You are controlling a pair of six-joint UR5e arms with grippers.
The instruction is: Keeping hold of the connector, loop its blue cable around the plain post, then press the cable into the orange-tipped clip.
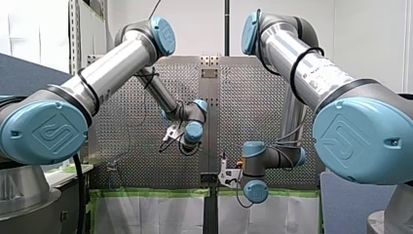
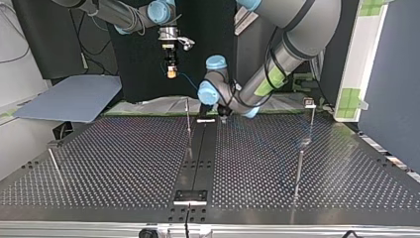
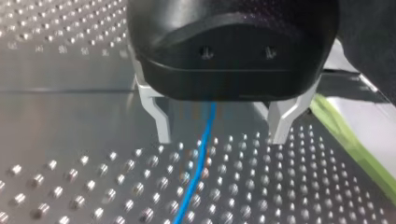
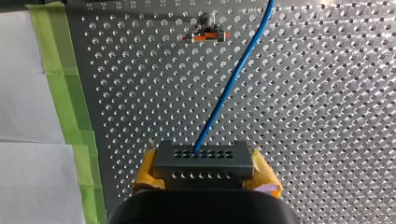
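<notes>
In the right wrist view my right gripper (image 4: 204, 173), with yellow pads, is shut on a dark grey connector (image 4: 203, 157). A blue cable (image 4: 233, 77) runs from the connector's face out over the perforated plate, passing beside the orange-tipped clip (image 4: 205, 35). My left gripper (image 3: 219, 133) hangs low over the plate, its metal fingers (image 3: 159, 119) open and straddling the blue cable (image 3: 201, 158) without touching it. In the top view my right gripper (image 2: 171, 67) is raised at the far edge, and my left gripper (image 2: 222, 111) sits near the plate's far middle.
Thin metal posts stand on the perforated table (image 2: 124, 158): one near the far middle (image 2: 188, 121), two at the top view's right (image 2: 299, 171) (image 2: 312, 121), one at its left (image 2: 53, 161). A dark rail (image 2: 200, 148) runs down the centre. Green tape (image 4: 60, 70) edges the plate.
</notes>
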